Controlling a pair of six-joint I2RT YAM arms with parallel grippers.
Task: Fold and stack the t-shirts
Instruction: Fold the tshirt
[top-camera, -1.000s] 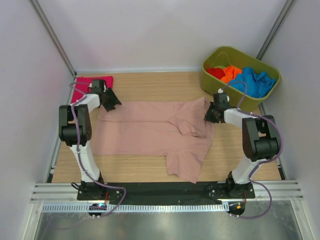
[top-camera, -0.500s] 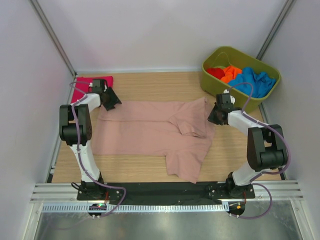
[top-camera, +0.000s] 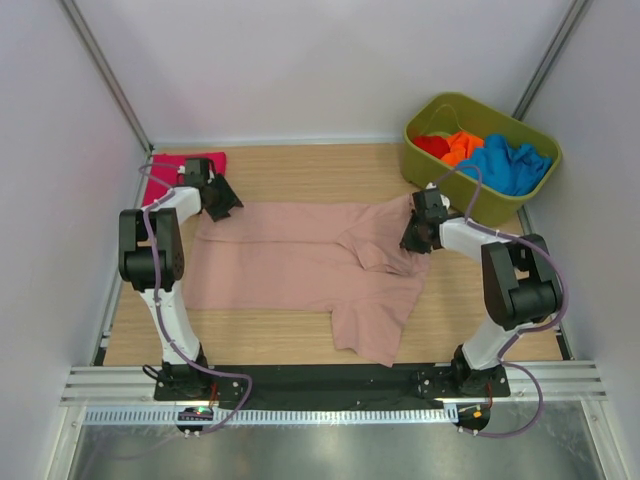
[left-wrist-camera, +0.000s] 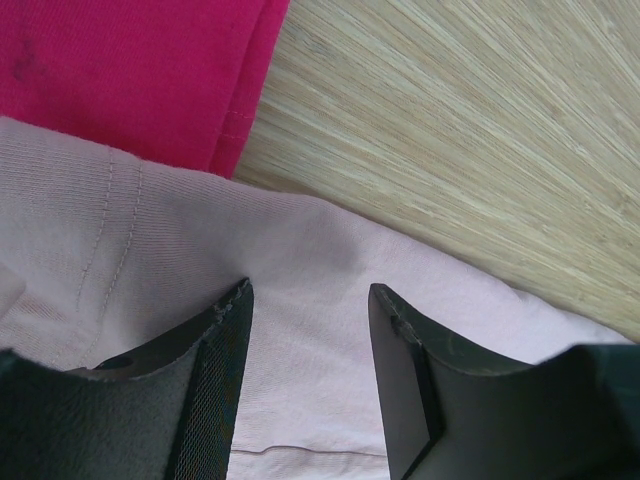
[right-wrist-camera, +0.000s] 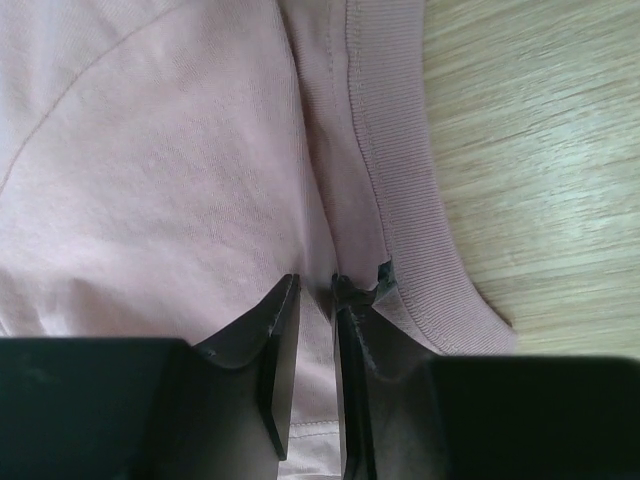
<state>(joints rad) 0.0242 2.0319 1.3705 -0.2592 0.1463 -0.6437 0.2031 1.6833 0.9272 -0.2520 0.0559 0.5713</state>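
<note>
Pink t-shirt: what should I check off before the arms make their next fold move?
1. Left tool open above the pink t-shirt's edge: ok.
2. Right tool gripping cloth: cannot tell; jaws narrowly apart at the ribbed edge.
3. Shirt spread flat: not ok; a flap lies doubled over near the right tool.
4. Left tool off the magenta t-shirt: ok.
5. Other shirts inside the green tub: ok.
</note>
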